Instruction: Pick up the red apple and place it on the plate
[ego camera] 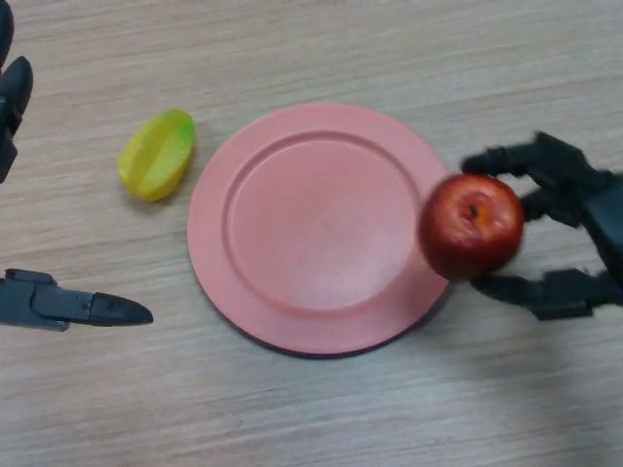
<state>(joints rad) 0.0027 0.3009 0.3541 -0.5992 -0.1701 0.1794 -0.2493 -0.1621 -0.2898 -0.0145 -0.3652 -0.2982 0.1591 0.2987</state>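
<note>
Right hand (pixel 574 229) clasping red apple (pixel 471 225) over pink plate's (pixel 292 321) right rim, yellow-green starfruit (pixel 156 155) left of plate, left hand (pixel 58 304) relaxed, empty, farther left

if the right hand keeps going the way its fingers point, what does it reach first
The right hand, curled round the red apple, points toward the view's left. The pink plate comes first: the apple already overlaps its right rim, though whether it is above the rim or touching it is unclear.
</note>
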